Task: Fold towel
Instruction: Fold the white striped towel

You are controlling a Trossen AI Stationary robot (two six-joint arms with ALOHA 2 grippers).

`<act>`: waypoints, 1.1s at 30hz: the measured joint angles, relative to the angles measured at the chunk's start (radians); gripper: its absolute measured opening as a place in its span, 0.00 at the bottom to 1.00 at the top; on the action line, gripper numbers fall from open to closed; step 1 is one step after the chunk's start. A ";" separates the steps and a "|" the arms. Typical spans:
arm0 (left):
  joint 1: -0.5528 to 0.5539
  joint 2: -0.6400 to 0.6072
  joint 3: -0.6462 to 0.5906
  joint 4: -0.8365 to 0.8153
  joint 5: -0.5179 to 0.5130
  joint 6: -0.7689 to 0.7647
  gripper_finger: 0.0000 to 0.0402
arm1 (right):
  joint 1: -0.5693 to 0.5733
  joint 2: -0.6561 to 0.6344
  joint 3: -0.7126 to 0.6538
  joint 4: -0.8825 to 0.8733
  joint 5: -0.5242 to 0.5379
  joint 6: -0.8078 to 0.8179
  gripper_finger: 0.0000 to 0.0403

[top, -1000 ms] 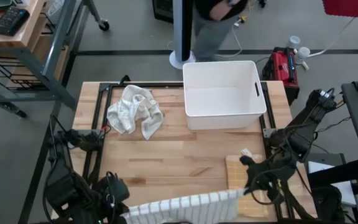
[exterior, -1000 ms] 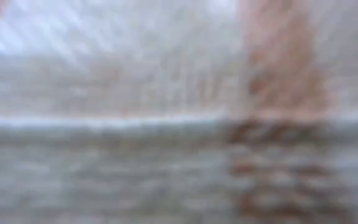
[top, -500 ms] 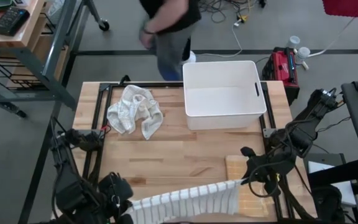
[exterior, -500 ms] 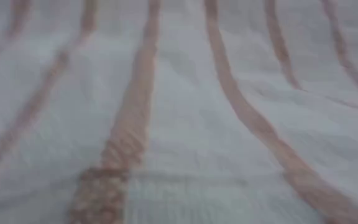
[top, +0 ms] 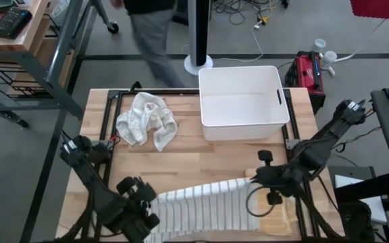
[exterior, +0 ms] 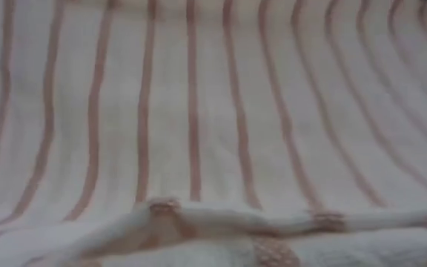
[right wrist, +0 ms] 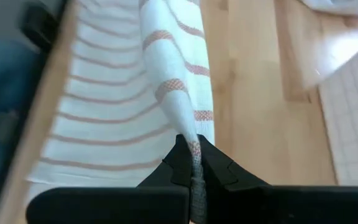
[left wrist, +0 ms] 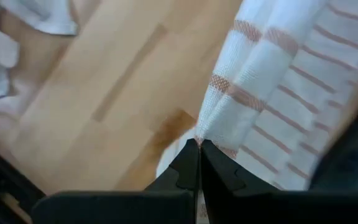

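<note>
A white towel with thin red-brown stripes [top: 204,208] stretches across the near part of the table between my two grippers. It fills the low view [exterior: 213,111], where its lower hem [exterior: 221,222] lies folded over. My left gripper [top: 151,201] is shut on its left end. My right gripper [top: 256,189] is shut on its right end. Both wrist views show the cloth running away from the shut fingertips [left wrist: 199,148] [right wrist: 194,148]. My left gripper pinches the bunched edge at the towel's left end [left wrist: 213,127] between its two fingers, several gathered layers. The cloth slopes away from the fingers down to the table. My right gripper pinches a gathered fold at the towel's right end [right wrist: 185,127] between its two fingers. The fold runs away from the fingertips in a ridge, and the towel spreads out below it toward the table's near edge.
A crumpled white cloth [top: 147,120] lies at the far left of the table. A white bin [top: 242,101] stands at the far right. A folded yellow cloth lies under the towel's right end. Bare wood shows mid-table. A person walks beyond the far edge.
Both grippers have moved from the near edge toward the far edge and drawn the striped towel with them. The towel has come up over the near edge, and more of it now lies spread on the table. The person behind has walked to the left.
</note>
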 joint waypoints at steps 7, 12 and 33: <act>0.095 -0.052 -0.172 0.000 -0.083 0.001 0.00 | -0.131 0.093 -0.061 0.007 0.057 -0.120 0.00; 0.169 -0.103 -0.329 0.000 -0.095 0.004 0.00 | -0.260 0.117 -0.093 0.049 0.085 -0.238 0.00; 0.351 -0.180 -0.652 0.023 -0.095 -0.076 0.17 | -0.612 0.118 -0.127 0.154 -0.070 -0.488 0.51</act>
